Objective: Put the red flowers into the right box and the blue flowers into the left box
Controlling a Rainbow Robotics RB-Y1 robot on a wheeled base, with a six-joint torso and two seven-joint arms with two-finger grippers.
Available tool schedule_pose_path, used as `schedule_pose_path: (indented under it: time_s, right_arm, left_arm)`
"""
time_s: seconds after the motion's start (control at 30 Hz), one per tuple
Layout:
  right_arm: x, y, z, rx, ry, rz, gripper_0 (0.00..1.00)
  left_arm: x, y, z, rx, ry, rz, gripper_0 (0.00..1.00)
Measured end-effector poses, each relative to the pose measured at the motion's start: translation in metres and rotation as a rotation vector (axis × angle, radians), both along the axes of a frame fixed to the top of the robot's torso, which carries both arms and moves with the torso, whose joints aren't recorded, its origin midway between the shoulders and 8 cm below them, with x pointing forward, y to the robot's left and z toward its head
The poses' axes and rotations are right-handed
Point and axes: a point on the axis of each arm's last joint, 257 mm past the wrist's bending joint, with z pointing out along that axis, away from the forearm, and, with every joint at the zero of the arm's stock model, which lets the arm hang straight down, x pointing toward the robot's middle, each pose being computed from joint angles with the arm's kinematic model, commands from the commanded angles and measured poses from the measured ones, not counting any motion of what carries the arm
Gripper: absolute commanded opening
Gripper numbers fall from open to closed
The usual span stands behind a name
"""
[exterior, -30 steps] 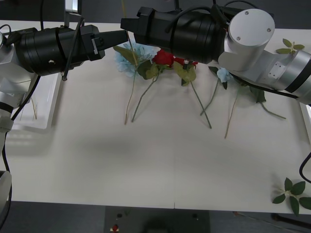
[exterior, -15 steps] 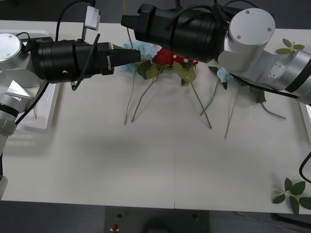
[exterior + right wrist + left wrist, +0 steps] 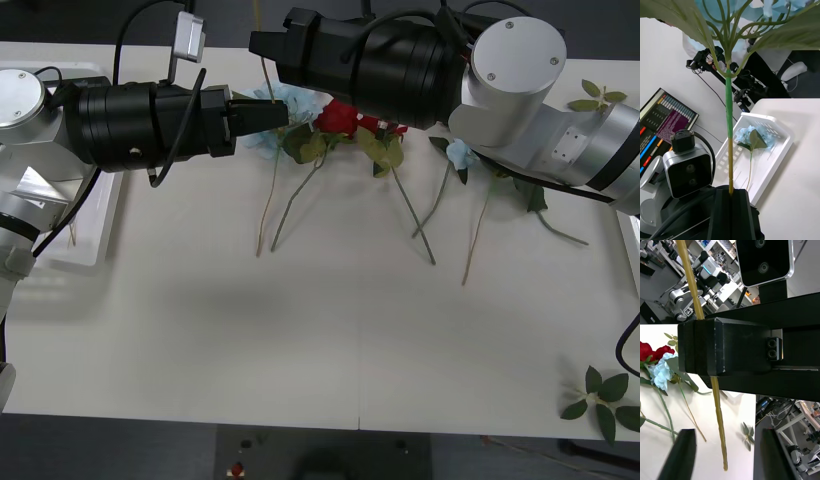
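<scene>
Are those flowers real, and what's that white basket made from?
Likely fake: the blue flower's stem held by the right gripper looks like smooth moulded plastic, green fading to yellow. The left box looks like glossy white plastic, with moulded slots in its sides.

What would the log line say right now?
right gripper: shut on blue flower | left gripper: open, either side of its stem | left box: another blue flower inside

Red flowers point(image 3: 338, 118) and blue flowers point(image 3: 462, 153) flat on table.
</scene>
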Motion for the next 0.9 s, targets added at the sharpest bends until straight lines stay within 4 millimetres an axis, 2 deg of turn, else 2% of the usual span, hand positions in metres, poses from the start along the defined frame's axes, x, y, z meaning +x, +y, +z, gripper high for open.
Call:
schedule_pose_path:
  time_s: [0.73, 0.77, 0.8, 0.83, 0.87, 0.9]
  right_arm:
    - [-0.0001, 0.0, 0.0001, 0.001, 0.001, 0.0, 0.0]
    - [-0.0001, 0.0, 0.0001, 0.001, 0.001, 0.0, 0.18]
    - [-0.0001, 0.0, 0.0001, 0.001, 0.001, 0.0, 0.48]
    - [-0.0001, 0.0, 0.0001, 0.001, 0.001, 0.0, 0.68]
    - [-0.0001, 0.0, 0.0001, 0.001, 0.001, 0.0, 1.0]
    - [-0.0001, 0.0, 0.0001, 0.001, 0.001, 0.0, 1.0]
  left_arm:
    - [0.0, 0.0, 0.0, 0.001, -0.008, 0.0, 0.0]
    - [0.0, 0.0, 0.0, 0.002, -0.009, 0.0, 0.0]
    - [0.0, 0.0, 0.0, 0.002, -0.009, 0.0, 0.0]
    - [0.0, 0.0, 0.0, 0.002, -0.009, 0.0, 0.0]
    - [0.0, 0.0, 0.0, 0.002, -0.009, 0.0, 0.0]
    - [0.0, 0.0, 0.0, 0.002, -0.009, 0.0, 0.0]
